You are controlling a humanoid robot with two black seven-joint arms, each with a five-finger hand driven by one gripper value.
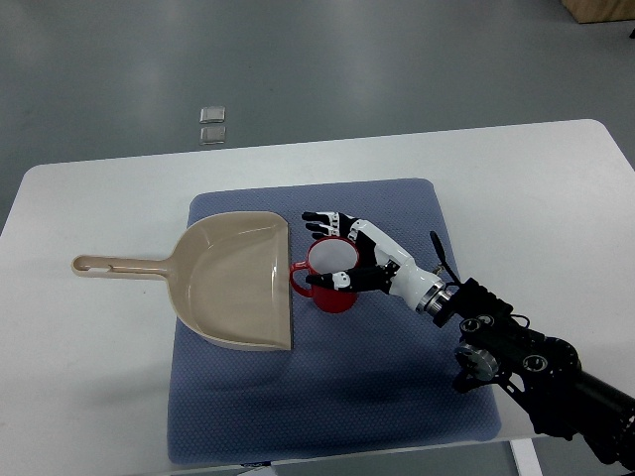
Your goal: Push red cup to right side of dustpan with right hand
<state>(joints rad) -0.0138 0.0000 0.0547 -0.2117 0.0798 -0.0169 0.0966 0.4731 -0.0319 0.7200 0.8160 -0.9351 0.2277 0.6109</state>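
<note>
Colour rundown: the cup point(332, 281) is bright red outside with a plain white inside, and the dustpan point(233, 283) next to it is a flat beige/tan all over, handle included. Both sit on a dusty blue mat point(397, 387) with a fine dotted weave texture, and the counter point(89, 397) under that is plain white, with a grey floor point(298, 59) beyond it. The right hand point(342, 253) is glossy white shell with black joints and black tips on the fingers point(317, 220), then a silver ring at the wrist, and the arm point(556, 382) behind it is all matte black.
</note>
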